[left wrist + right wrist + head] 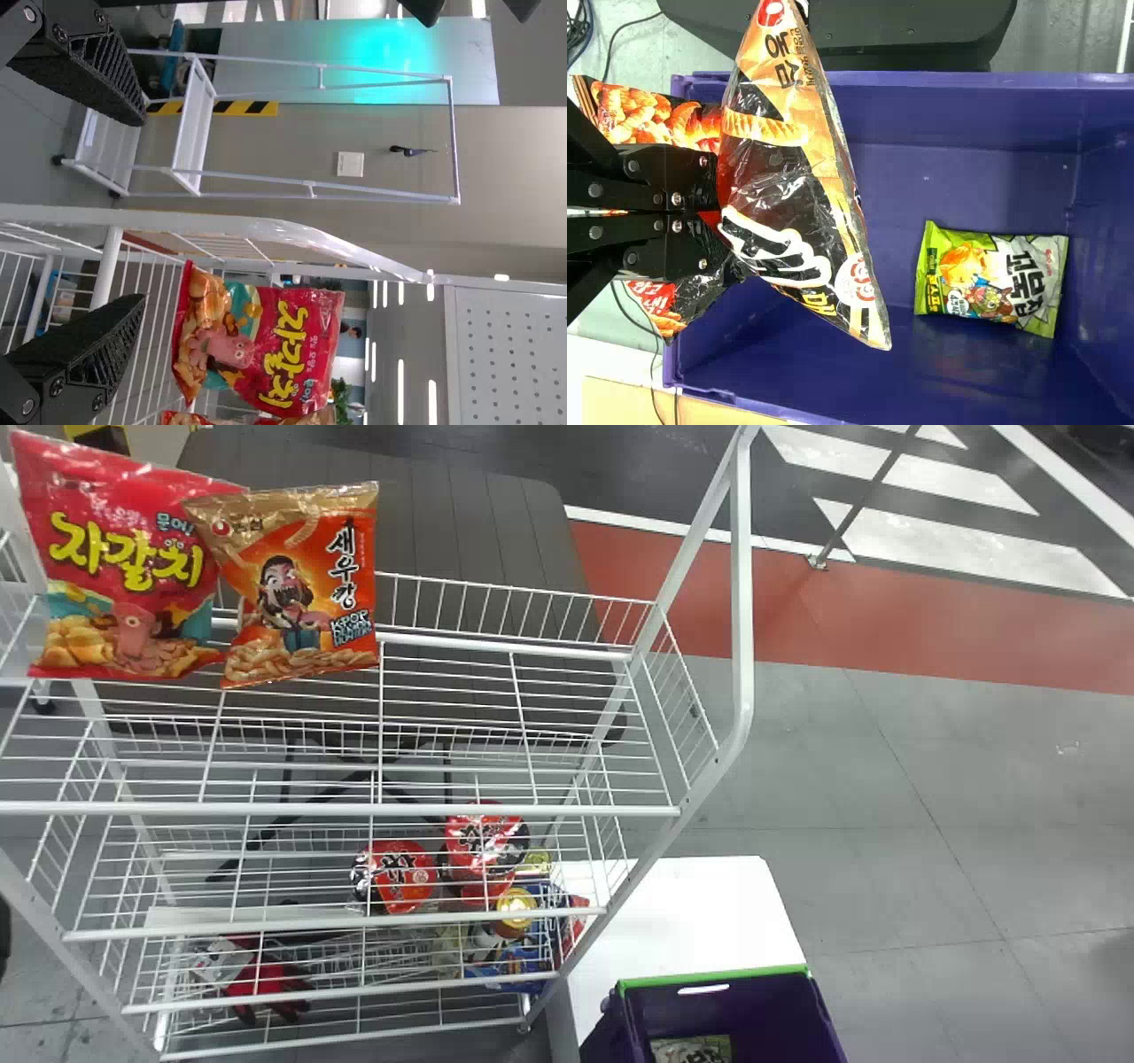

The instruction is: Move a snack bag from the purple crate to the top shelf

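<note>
Currently we have the right gripper (718, 211) clenched on a black-and-orange snack bag (793, 186), which we see across one end of the purple crate (735, 1019); we cannot tell how high it sits over the crate's floor. More dark packaging with orange snack pictures (656, 117) shows behind those fingers, and we cannot say whether it belongs to the same bag. Lying in the crate, apart from the held bag, is a green-and-white bag (992, 279). Our left gripper (142, 208) has its fingers spread wide with nothing between them, beside the white wire rack (532, 812). On the rack's top shelf, toward our left, a pinkish-red bag (133, 558) and an orange bag (297, 589) stand side by side, the orange one partly overlapping its neighbor. Lower on the rack we see two red bowl packs (396, 877) (485, 841), some blue packages (523, 965) and a red-and-black glove (266, 985). Just beside the rack, toward our right, is a white table (691, 912).
</note>
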Robot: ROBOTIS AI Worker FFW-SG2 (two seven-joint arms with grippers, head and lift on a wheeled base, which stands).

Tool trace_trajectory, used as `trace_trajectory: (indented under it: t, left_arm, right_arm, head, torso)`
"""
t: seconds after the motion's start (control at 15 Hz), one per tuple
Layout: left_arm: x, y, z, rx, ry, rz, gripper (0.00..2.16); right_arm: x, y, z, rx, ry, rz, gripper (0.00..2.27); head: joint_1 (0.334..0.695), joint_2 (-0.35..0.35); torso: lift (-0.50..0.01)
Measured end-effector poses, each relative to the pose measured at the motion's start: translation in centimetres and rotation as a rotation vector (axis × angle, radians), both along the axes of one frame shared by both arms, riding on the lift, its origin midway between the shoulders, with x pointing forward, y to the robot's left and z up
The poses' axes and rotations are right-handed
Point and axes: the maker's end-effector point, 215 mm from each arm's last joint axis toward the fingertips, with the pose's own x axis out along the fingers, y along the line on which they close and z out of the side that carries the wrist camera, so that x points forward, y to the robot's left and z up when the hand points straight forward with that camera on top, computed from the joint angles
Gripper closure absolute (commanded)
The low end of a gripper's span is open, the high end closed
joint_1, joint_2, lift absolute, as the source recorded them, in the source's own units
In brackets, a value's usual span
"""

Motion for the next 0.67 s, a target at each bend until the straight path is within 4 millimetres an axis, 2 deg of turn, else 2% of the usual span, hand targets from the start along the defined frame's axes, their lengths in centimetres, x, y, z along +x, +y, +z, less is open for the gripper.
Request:
trace_trajectory:
  t: [0.2,0.33,0.53,0.67]
  left_arm:
    - [0.0,-0.1,0.0,-0.002,0.0,0.004,0.12]
    - [-0.1,-0.2,-0.1,-0.001,0.003,0.007,0.12]
    - [-0.4,-0.9,-0.3,0.002,0.009,0.011,0.12]
    - [-0.7,-1.0,-0.3,0.004,0.011,0.016,0.12]
  right_arm:
    - [0.5,0.4,0.0,0.008,-0.008,0.017,1.69]
    - [0.9,1.6,0.8,0.03,-0.01,0.012,1.69]
    - [2.5,6.2,4.3,0.175,-0.034,-0.12,1.69]
    - [3.6,9.1,7.9,0.267,-0.047,-0.264,1.69]
  head:
    - [0.695,-0.35]
    - [0.695,-0.35]
    - [0.695,-0.35]
    - [0.695,-0.35]
  torso:
    - [0.0]
    - [0.0]
    - [0.0]
    - [0.0]
